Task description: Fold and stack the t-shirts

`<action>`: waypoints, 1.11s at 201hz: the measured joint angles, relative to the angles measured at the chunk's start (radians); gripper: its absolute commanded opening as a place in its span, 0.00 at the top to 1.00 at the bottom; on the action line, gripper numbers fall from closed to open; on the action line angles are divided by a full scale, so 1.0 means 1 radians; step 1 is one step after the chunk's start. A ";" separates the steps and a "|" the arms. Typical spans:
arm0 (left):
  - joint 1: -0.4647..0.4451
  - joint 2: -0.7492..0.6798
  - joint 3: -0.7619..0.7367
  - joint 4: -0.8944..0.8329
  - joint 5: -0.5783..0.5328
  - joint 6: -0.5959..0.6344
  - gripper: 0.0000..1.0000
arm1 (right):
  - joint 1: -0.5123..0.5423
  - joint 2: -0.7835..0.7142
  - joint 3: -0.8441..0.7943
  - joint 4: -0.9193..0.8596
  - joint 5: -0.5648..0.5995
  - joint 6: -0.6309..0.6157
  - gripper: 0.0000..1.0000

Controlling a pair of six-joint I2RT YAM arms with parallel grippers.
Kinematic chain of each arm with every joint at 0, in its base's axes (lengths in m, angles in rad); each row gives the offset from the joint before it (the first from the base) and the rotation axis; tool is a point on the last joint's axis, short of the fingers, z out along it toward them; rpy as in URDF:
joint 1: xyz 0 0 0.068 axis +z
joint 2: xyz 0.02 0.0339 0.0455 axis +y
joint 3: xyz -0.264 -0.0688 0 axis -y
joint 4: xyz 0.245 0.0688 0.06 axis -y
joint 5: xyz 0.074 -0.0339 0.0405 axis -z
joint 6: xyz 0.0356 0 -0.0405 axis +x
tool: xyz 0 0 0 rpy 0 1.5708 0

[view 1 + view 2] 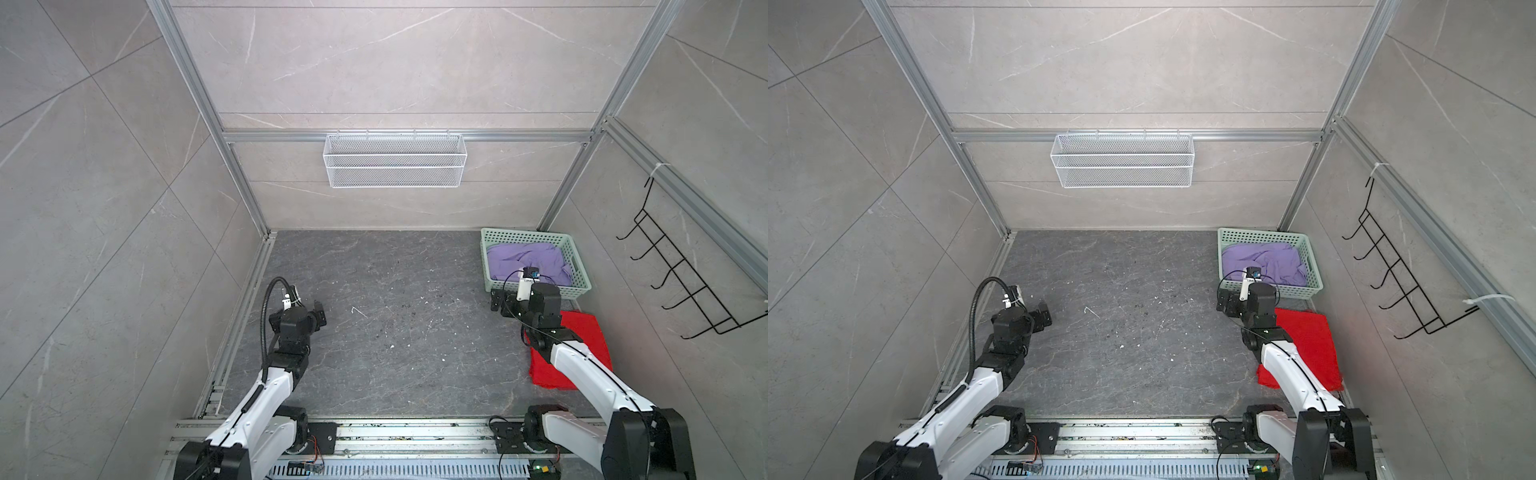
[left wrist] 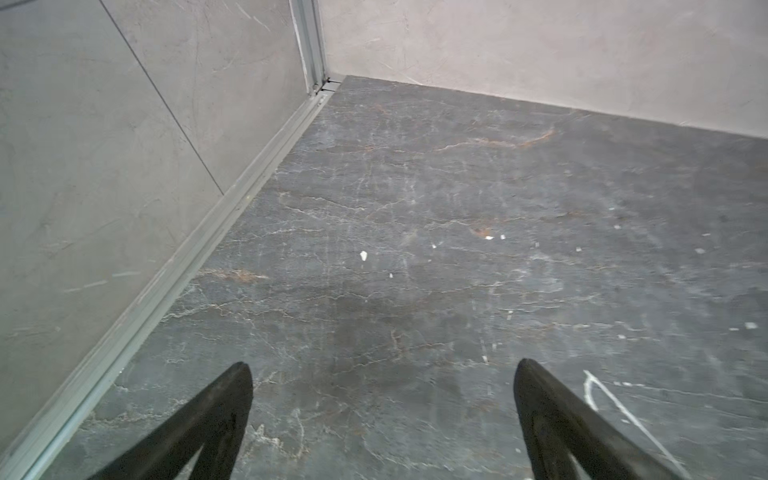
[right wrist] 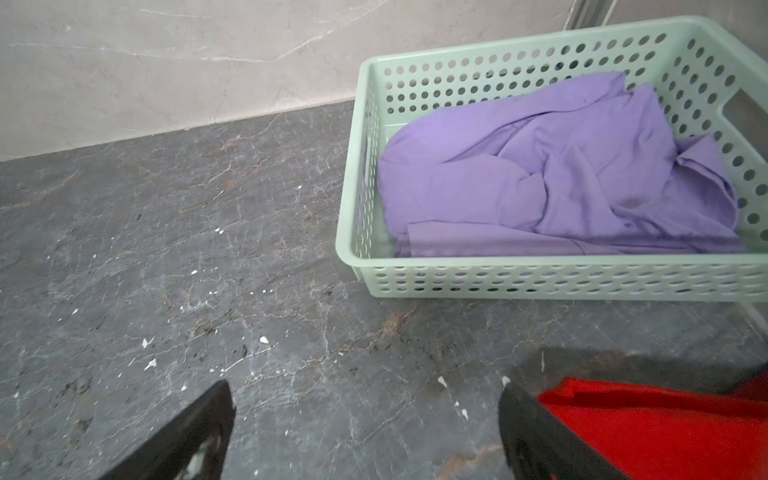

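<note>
A crumpled lavender t-shirt (image 1: 515,259) (image 1: 1258,259) (image 3: 540,174) lies inside the mint-green basket (image 1: 523,233) (image 3: 540,266) at the back right of the table. A bright red t-shirt (image 1: 590,345) (image 1: 1308,345) (image 3: 665,432) lies folded flat on the table in front of the basket, partly hidden under my right arm. My right gripper (image 1: 496,301) (image 1: 1223,301) (image 3: 365,384) is open and empty over bare table, just left of the red t-shirt and short of the basket. My left gripper (image 1: 322,316) (image 1: 1045,315) (image 2: 382,365) is open and empty over bare table at the left.
A white wire-mesh basket (image 1: 395,160) hangs on the back wall. A black wire hook rack (image 1: 681,282) hangs on the right wall. Aluminium rails run along the table's left edge (image 2: 199,257) and front. Walls close in on three sides.
</note>
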 measured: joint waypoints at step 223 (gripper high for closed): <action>0.170 0.522 0.020 0.531 0.158 0.104 0.00 | 0.072 0.383 -0.159 0.684 0.191 -0.098 0.01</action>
